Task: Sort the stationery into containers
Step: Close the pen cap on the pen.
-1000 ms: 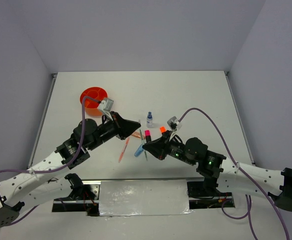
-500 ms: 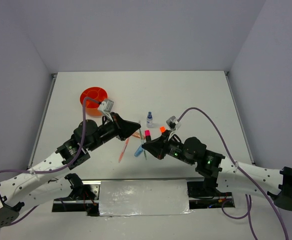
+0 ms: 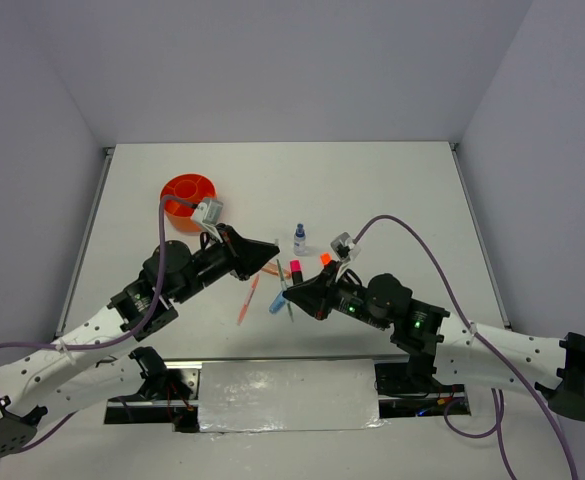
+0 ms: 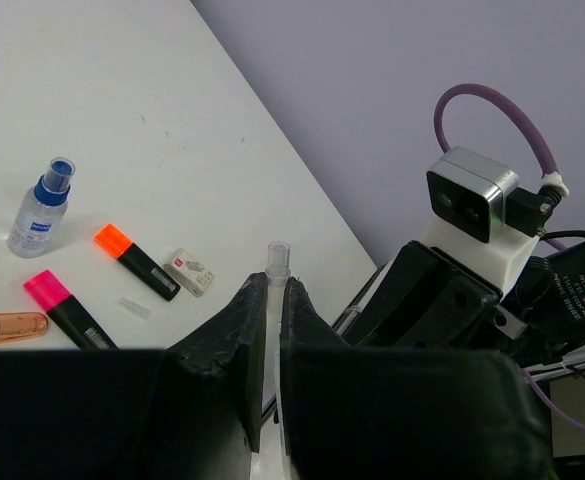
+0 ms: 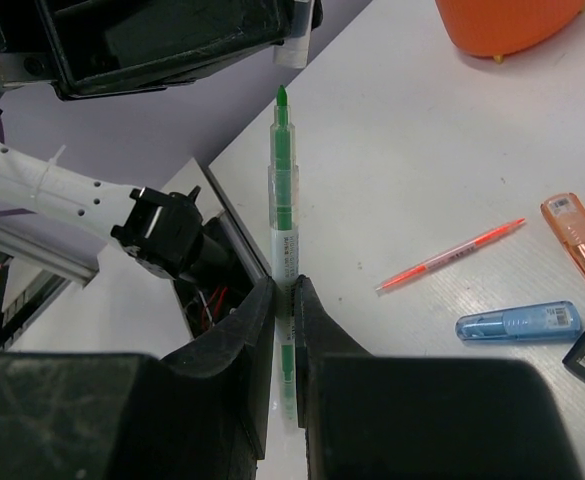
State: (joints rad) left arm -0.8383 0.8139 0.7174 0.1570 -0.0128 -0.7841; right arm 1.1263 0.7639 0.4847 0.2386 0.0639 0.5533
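Note:
My left gripper (image 4: 275, 283) is shut on a clear pen cap (image 4: 277, 262) that pokes out past its fingertips. A green pen (image 5: 285, 200) with a clear barrel and bare tip sticks up out of my right gripper (image 5: 283, 283), which is shut on it. In the top view the left gripper (image 3: 275, 249) and right gripper (image 3: 289, 292) hover close together above the stationery, tips nearly facing. The orange container cup (image 3: 189, 195) stands back left. On the table lie a blue-capped bottle (image 4: 40, 207), orange highlighter (image 4: 137, 261), pink highlighter (image 4: 67, 309), white eraser (image 4: 189, 271), thin orange pen (image 5: 450, 255) and blue marker (image 5: 517, 322).
A translucent orange item (image 5: 577, 240) lies beside the blue marker. A small clear piece (image 4: 134, 308) rests near the pink highlighter. The table's near edge with the arm bases and a metal plate (image 3: 287, 395) runs on the near side of the grippers.
Both arms have stayed nearly still while keeping their grips. The items on the table have not moved.

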